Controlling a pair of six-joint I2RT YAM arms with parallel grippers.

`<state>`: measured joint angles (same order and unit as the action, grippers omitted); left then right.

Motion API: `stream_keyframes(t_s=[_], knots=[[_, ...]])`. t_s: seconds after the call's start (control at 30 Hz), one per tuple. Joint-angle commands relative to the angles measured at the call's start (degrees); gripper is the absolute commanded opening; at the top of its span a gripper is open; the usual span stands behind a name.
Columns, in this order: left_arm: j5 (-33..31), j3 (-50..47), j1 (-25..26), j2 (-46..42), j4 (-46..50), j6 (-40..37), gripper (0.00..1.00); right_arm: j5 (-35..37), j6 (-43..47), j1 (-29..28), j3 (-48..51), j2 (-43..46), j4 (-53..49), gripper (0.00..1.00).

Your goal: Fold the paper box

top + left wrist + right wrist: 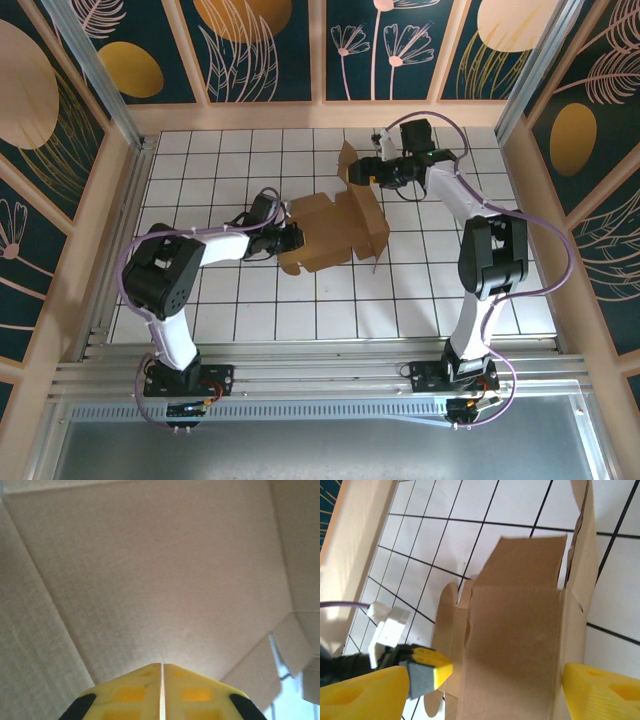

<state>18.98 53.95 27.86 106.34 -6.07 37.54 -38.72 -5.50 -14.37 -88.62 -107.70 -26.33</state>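
yellow fingers [130, 695] of the left jaws sit at the bottom of the left wrist view, pressed together with only a hairline slit between them. they are shut, and nothing can be seen caught in the slit. just ahead of them the paper box [160, 580] spreads as a brown panel, with fold lines running off to both sides and a notched flap edge at lower right.

in the right wrist view the right jaws stand wide apart, one yellow finger in each bottom corner, gripping nothing. the long panel of the box runs between them. the right-hand finger sits close against the outside of the raised side wall — whether it touches, i cannot tell. at the box's scalloped left edge a grey-padded tip of the left jaws comes in from the side.

from above, the box lies half folded near the middle of the table [200, 160]. its left edge is at the tip of the left arm [175, 270]. a flap stands up at its far right corner, just beside the tip of the right arm [490, 250]. bare white tiles run from the box to the near rail [320, 375], and more lie over the far left corner. wooden walls [110, 200] close the table on the left, far and right sides.
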Motion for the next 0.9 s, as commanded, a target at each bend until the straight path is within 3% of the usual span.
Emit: stream_keyframes(t_s=[0.0,0.17,0.3,0.43,0.63,0.87], knots=[[0.2,1.0,-0.4,3.6,-1.2,0.7,0.07,-0.5,-1.1,0.7,2.3,2.0,-0.1,0.81],[2.3,-4.1,0.4,2.4,-4.6,4.3,0.05,2.2,-0.1,0.3,3.3,2.8,-2.3,0.79],[0.9,-7.2,2.2,-0.5,-5.5,6.7,0.05,13.7,2.4,-2.5,1.9,3.4,-5.7,0.80],[-2.0,-9.5,2.9,-2.7,-6.7,10.5,0.04,19.1,4.4,-4.7,-0.7,2.3,-9.4,0.80],[-2.6,-13.3,5.0,-3.5,-14.8,20.8,0.03,19.9,6.1,-5.0,-5.4,-0.3,-13.8,0.63],[-6.5,-12.8,11.5,-0.2,-25.0,34.9,0.02,19.2,11.3,-6.5,-12.3,-3.4,-21.2,0.58]])
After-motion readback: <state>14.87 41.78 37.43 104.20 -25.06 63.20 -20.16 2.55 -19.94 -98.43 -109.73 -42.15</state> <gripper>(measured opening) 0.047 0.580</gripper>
